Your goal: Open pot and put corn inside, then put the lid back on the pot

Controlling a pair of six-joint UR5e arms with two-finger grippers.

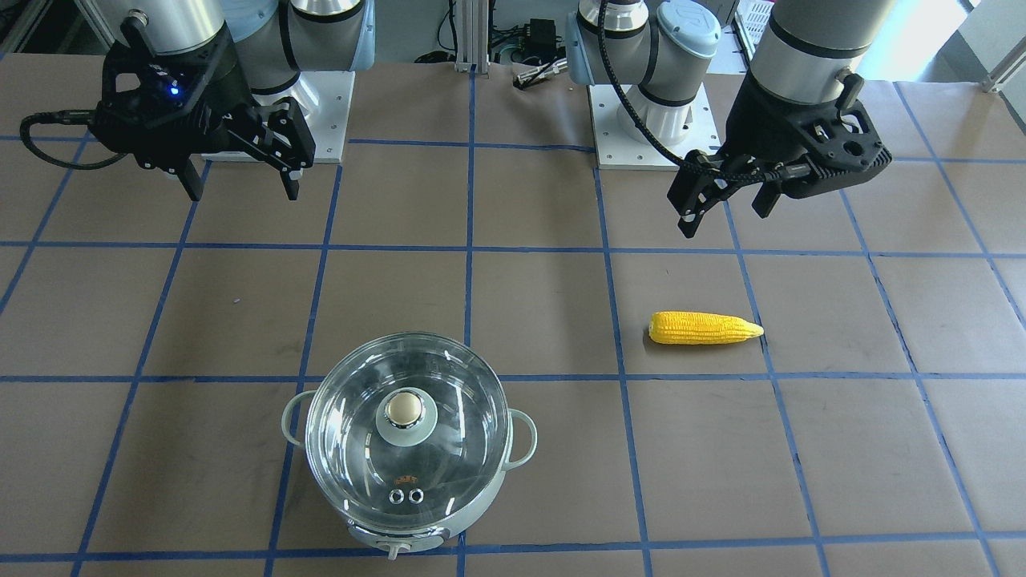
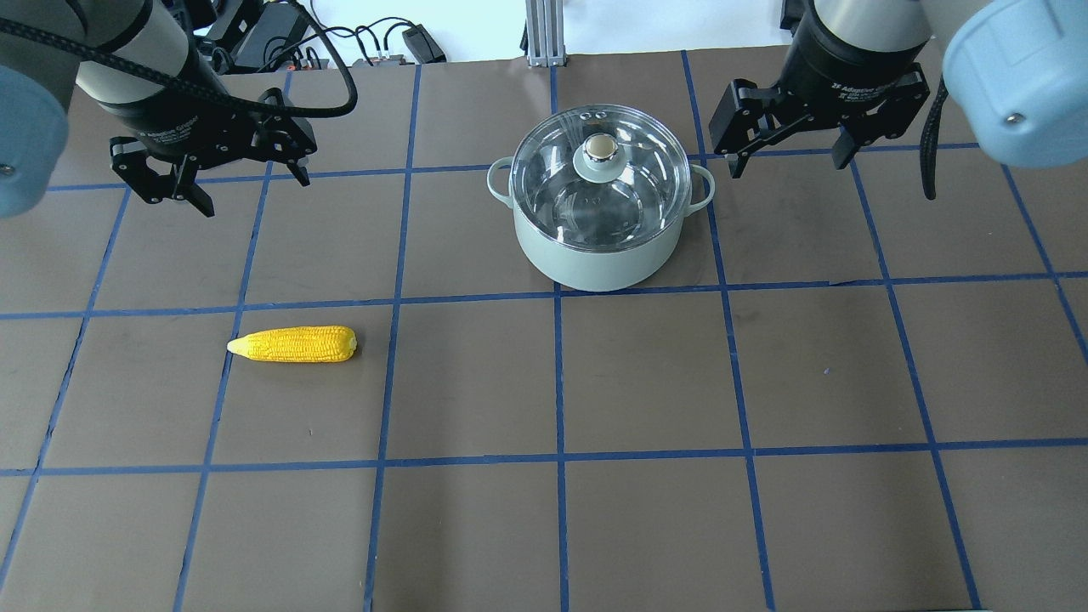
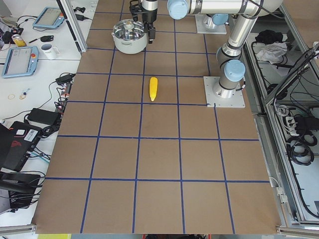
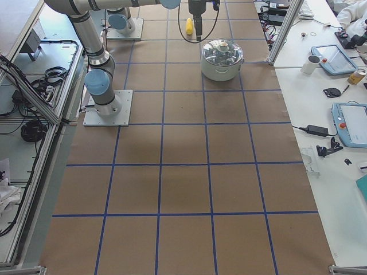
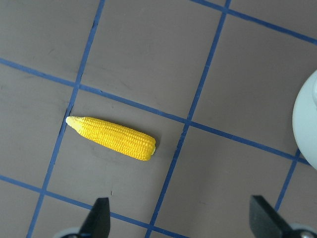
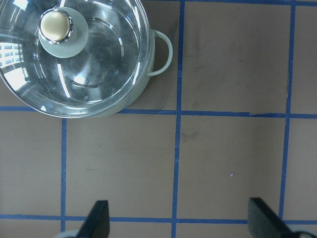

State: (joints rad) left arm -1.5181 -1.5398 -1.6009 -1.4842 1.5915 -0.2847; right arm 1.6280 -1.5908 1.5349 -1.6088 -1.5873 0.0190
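Lid [image 2: 600,170] on pot [image 2: 595,259], corn [image 2: 293,344] apart.

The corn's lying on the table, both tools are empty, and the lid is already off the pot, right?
No: the lid is on the pot, as the overhead view shows. The corn does lie on the table, and the left tool and right tool are empty.

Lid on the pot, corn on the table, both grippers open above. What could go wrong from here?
1. The knob of the lid is small, round and shiny; the right gripper may slip off it.
2. The corn is rounded, tapered and lies loose; the left gripper could roll it away when pinching.
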